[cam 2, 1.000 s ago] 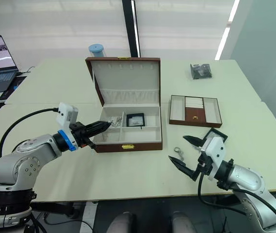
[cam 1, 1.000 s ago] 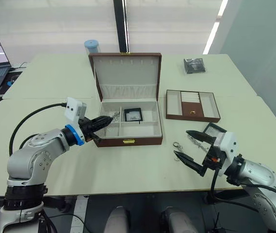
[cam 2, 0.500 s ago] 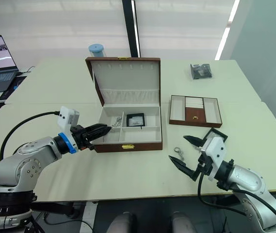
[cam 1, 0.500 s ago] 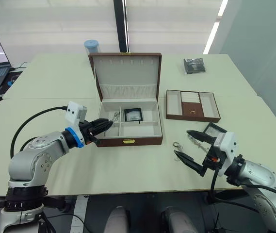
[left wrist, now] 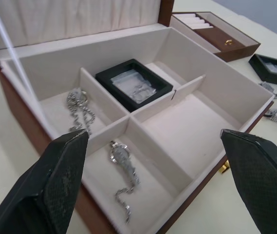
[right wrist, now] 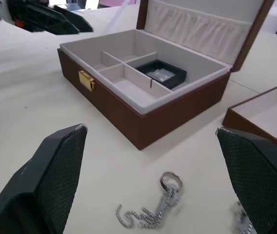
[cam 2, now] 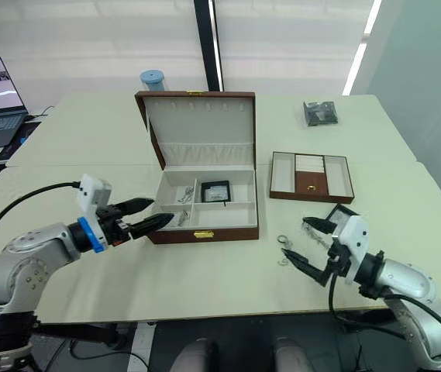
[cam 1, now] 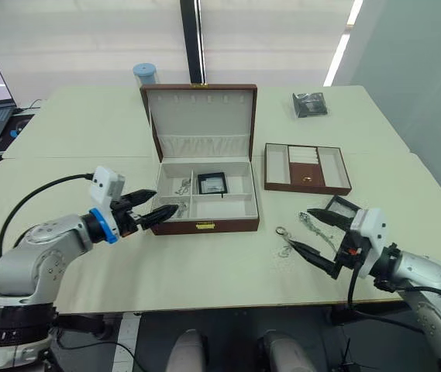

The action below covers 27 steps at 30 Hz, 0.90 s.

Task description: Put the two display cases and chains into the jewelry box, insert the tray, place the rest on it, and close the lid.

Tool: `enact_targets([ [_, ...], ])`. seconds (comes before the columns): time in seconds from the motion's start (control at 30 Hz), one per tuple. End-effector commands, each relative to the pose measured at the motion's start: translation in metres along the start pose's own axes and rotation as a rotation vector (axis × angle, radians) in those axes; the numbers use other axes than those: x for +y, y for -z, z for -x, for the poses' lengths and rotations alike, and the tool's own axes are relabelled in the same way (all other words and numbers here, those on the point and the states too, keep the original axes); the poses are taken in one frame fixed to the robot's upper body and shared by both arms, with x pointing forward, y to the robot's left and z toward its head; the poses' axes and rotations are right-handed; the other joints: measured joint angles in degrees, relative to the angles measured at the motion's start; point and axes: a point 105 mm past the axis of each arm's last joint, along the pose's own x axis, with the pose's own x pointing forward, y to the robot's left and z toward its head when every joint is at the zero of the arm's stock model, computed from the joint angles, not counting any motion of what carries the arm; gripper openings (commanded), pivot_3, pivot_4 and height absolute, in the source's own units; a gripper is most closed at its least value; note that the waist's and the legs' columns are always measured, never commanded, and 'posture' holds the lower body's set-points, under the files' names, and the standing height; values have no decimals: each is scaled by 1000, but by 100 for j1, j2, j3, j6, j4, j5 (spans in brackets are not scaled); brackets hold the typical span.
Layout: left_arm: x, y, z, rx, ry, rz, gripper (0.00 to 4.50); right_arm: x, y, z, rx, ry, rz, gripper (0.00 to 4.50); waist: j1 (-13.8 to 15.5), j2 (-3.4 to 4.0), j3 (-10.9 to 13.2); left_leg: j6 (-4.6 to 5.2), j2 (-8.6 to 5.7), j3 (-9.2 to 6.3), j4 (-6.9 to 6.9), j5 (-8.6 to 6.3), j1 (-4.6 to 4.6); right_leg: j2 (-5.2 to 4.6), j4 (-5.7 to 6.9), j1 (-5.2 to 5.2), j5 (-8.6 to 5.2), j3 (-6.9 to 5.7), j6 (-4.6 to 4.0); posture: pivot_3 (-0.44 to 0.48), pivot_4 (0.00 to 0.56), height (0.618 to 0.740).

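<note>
on the pale worktop the jewelry box stood open at centre, its lid raised at the 12 o'clock side and the gold clasp facing 6 o'clock. one display case lay flat in the rear middle compartment. two chains sat in the box's 9 o'clock compartments, one chain in the rear one and a second chain in the front one, each apart from the case.

the left end effector hovered just off the box's 9 o'clock front corner, released, its two black fingers parted and holding nothing. the right end effector hung low over the worktop at about 4 o'clock from the box, also spread wide and empty.

between the right fingers, on the worktop, lay a loose chain with a ring end; another short chain lay just beside it toward 3 o'clock. the second display case rested on the worktop near the right end effector, at 6 o'clock from the tray, which sat at 3 o'clock from the box, close beside it.
</note>
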Motion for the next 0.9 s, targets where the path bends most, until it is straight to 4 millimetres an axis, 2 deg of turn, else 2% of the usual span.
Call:
enact_targets([
  [0.03,20,-7,31,30,-47,-82,4491,-24,-9,23,7,56,6,4500,-1,1,1,0,0,2,-2,0,1,0,-2,1,0,1,0,0,150,740],
  [0.13,38,1,56,116,-113,-126,4491,-41,1,44,86,93,-13,4500,0,2,1,1,-1,8,-12,0,3,-5,-10,0,0,4,-1,0,150,740],
  [0.2,44,3,64,142,-140,-141,4491,-49,5,54,120,107,-21,4500,4,3,1,1,-2,8,-24,0,3,-29,-21,0,1,0,-1,0,150,740],
  [0.3,60,13,94,207,-242,-143,4491,-71,11,79,186,173,-15,4500,4,4,2,1,-1,8,-29,0,1,-31,-30,0,1,-1,-1,0,150,740],
  [0.47,69,31,131,272,-360,-146,4491,-88,22,102,269,231,-22,4500,-7,5,3,2,1,15,-38,-1,1,-35,-45,-1,1,2,-2,0,150,740],
  [0.57,70,41,147,305,-414,-160,4491,-96,28,110,290,253,-28,4500,-9,5,3,2,2,16,-39,-1,2,-36,-47,-1,1,1,-2,0,150,740],
  [0.7,64,49,155,318,-429,-143,4491,-102,38,116,333,259,-24,4500,-5,6,3,2,-1,20,-38,-1,2,-43,-48,0,1,2,-1,0,150,740],
  [0.9,59,52,158,314,-446,-128,4491,-110,39,118,335,266,-15,4500,-1,6,3,2,-3,21,-38,-1,2,-45,-48,2,1,2,-1,0,150,740],
])
